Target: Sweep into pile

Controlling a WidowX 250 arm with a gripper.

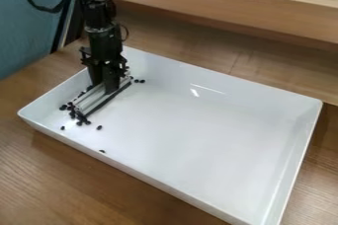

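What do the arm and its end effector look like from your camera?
The robot arm is black, built of slim, blocky jointed segments, with a loose black cable looping beside its upper part. A small pale marking shows partway down. The black two-finger end effector is dark and narrow.

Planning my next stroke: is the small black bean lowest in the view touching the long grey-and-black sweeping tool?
Apart. The camera view shows bare white tray floor plainly between the bean and the sweeping tool.
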